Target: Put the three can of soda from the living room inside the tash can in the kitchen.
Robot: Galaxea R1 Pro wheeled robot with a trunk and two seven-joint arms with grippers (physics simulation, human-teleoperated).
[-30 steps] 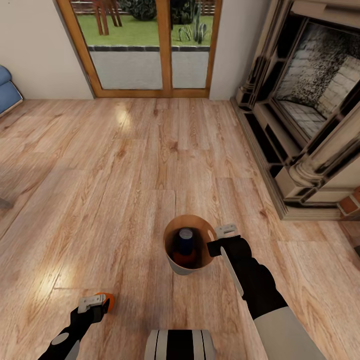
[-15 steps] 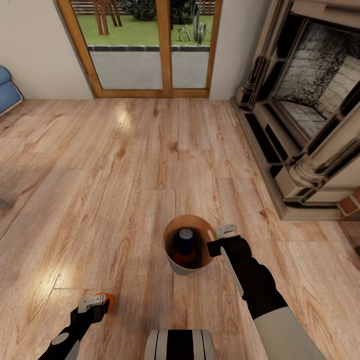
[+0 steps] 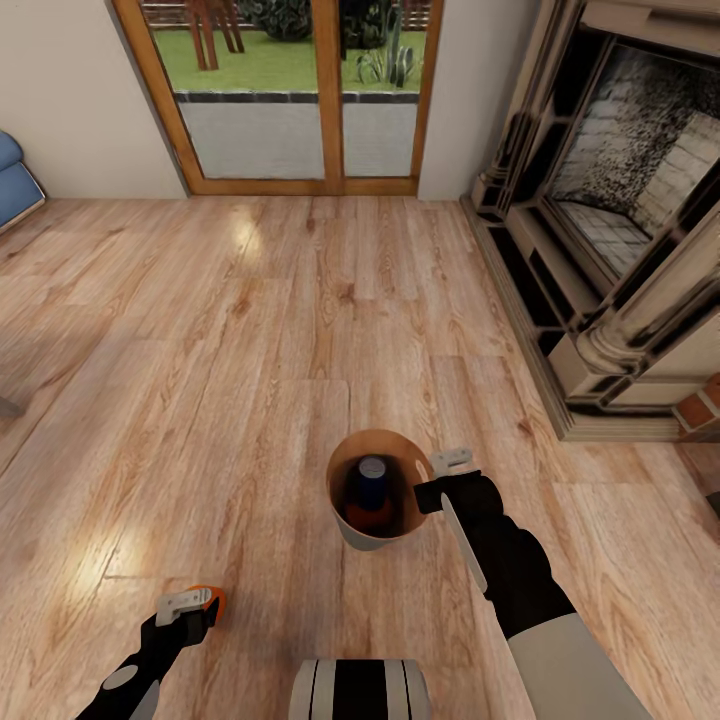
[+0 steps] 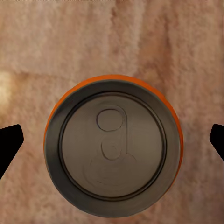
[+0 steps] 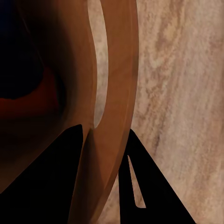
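**One can left on the floor, two already in the bin**

Two cans sit inside the tash can (image 3: 378, 492): a dark blue can (image 3: 371, 476) with its silver top up and, below it, an orange-red can (image 3: 370, 518). The third, an orange can (image 4: 113, 148), stands upright on the wood floor (image 3: 300, 330) at lower left, well apart from the bin.

Left gripper (image 3: 187, 606) hangs right over that can. In the left wrist view the lid is almost centred between the two dark fingertips (image 4: 9, 142), which stand wide apart and clear of the can wall. It's open, nothing gripped. My read: come straight down, keep the can centred, and close low on the body rather than at the rim so it doesn't tip or squirt out.

Right gripper (image 3: 447, 470) is clamped on the bin's rim; the right wrist view shows the wall (image 5: 116, 93) pinched between its fingers, one inside and one outside. Keep that hold steady while the left arm works, or the bin could tilt with two cans in it.

Room: open floor all around the can and between can and bin, so the carry across looks free. The fireplace surround (image 3: 600, 250) sits off to the right, near the right arm's side. Glass doors (image 3: 300, 100) are far ahead, sofa corner (image 3: 15, 180) far left. Drop in from above the rim.
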